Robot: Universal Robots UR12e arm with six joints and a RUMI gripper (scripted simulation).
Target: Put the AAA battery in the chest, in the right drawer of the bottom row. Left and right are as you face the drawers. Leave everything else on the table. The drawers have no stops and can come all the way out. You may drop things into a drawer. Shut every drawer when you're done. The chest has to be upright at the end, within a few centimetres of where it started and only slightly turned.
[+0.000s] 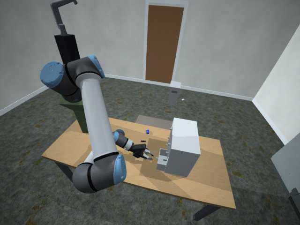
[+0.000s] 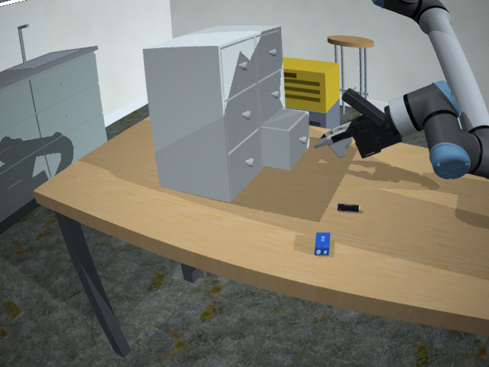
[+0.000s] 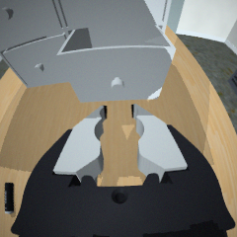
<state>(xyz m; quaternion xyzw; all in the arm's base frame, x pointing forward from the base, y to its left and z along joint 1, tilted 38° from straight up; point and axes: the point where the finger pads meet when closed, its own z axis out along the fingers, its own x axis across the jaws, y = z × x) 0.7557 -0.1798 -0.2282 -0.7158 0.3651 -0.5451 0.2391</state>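
The two-jaw gripper [image 1: 152, 157] [image 2: 329, 151] [image 3: 118, 106] is partly open, with a narrow gap between its fingers and nothing held. Its fingertips point at the front of the right bottom drawer [image 1: 161, 166] [image 2: 276, 144] [image 3: 99, 64], near the knob [image 1: 157, 158] [image 2: 303, 139] [image 3: 117, 82]. This drawer stands open; the chest [image 1: 185, 135] [image 2: 189, 118] [image 3: 30, 25] is upright. A small green item [image 1: 165, 160], apparently the AAA battery, lies inside the drawer; its label is unreadable. A black cylindrical battery [image 1: 143, 141] [image 2: 348, 207] [image 3: 9, 197] and a blue rectangular battery [image 1: 147, 131] [image 2: 322, 244] rest apart on the table [image 1: 206, 191] [image 2: 157, 221] [image 3: 217, 133].
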